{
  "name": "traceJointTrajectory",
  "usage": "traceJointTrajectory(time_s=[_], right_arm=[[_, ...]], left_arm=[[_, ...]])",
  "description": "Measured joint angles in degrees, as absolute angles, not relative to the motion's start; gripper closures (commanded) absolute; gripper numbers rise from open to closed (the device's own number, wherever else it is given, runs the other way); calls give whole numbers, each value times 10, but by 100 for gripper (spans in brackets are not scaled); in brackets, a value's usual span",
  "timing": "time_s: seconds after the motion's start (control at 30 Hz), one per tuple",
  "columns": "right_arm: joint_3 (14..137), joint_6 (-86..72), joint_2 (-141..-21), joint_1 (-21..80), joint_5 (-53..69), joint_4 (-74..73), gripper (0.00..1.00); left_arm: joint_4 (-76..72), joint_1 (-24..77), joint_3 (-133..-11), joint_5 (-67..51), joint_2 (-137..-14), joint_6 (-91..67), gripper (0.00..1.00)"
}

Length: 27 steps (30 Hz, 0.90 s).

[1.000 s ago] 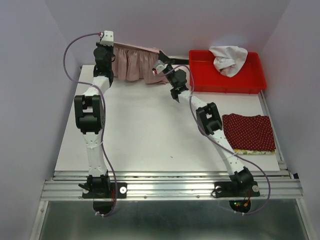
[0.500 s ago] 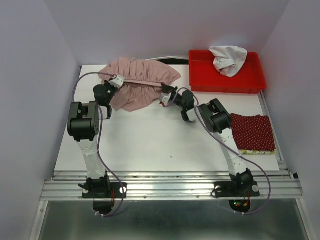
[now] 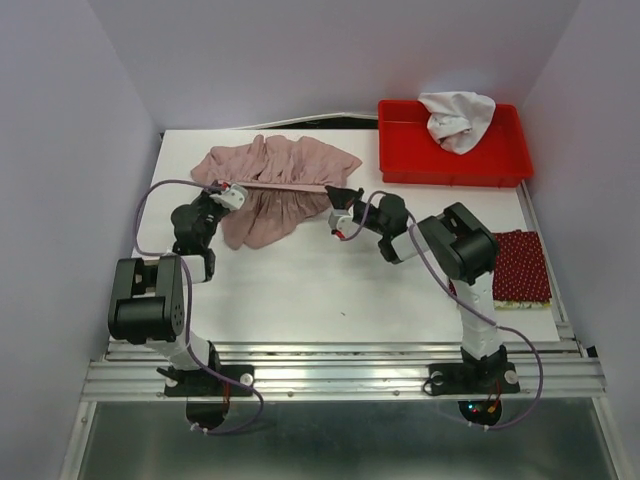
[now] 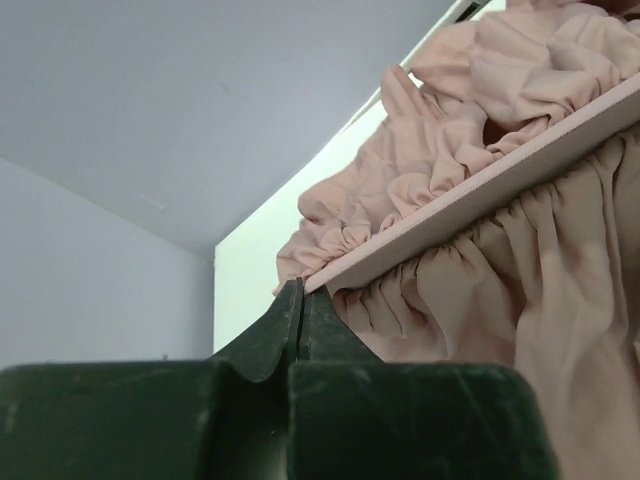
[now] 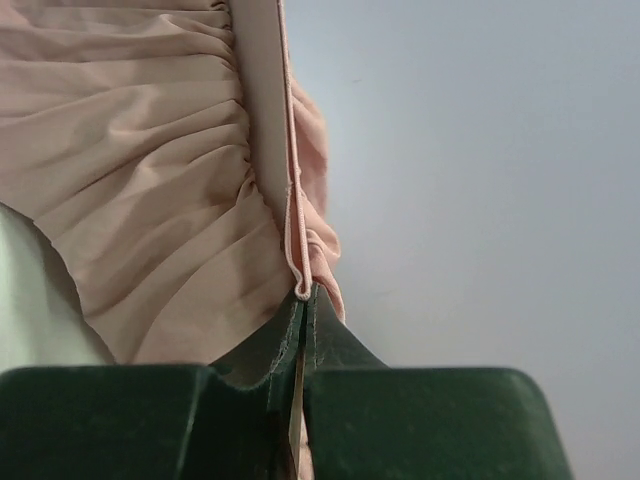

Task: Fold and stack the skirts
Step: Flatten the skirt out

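Note:
The dusty-pink pleated skirt (image 3: 275, 180) lies spread at the back of the table, its waistband stretched taut between both grippers. My left gripper (image 3: 222, 192) is shut on the waistband's left end (image 4: 330, 268). My right gripper (image 3: 338, 200) is shut on the waistband's right end (image 5: 297, 285). The dark red dotted skirt (image 3: 518, 264) lies folded at the right edge, on top of the yellow-green patterned skirt (image 3: 520, 303), of which only a strip shows.
A red tray (image 3: 400, 160) stands at the back right with a white cloth (image 3: 455, 118) in it. The white table (image 3: 300, 290) is walled in on the left, back and right.
Both grippers have pulled the pink skirt down from the back wall toward the near side. Its cloth now lies spread on the table and the arms have folded in low.

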<state>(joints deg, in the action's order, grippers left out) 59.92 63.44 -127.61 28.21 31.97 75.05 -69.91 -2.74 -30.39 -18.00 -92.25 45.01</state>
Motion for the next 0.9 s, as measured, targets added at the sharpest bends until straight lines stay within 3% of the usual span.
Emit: traceJointTrajectory(time_s=[0.23,0.4,0.6,0.8,0.9], right_arm=[[592,591,-1172,294,279,749,99],[712,539,-1162,295,222,725,99],[1002,464,-1305,287,154,596,99],[1465,394,-1566,258,99,377,99],[1459,371,-1570,253,87,376,99]], left_arm=[[-640,-40,-322,-185,-766,402,100],[-592,-43,-431,-194,-780,365,100],[-506,-43,-694,-162,-989,312,100],[-389,-36,-1038,-117,-1229,247,100],[-357,-29,-1130,-98,-1281,214,100]])
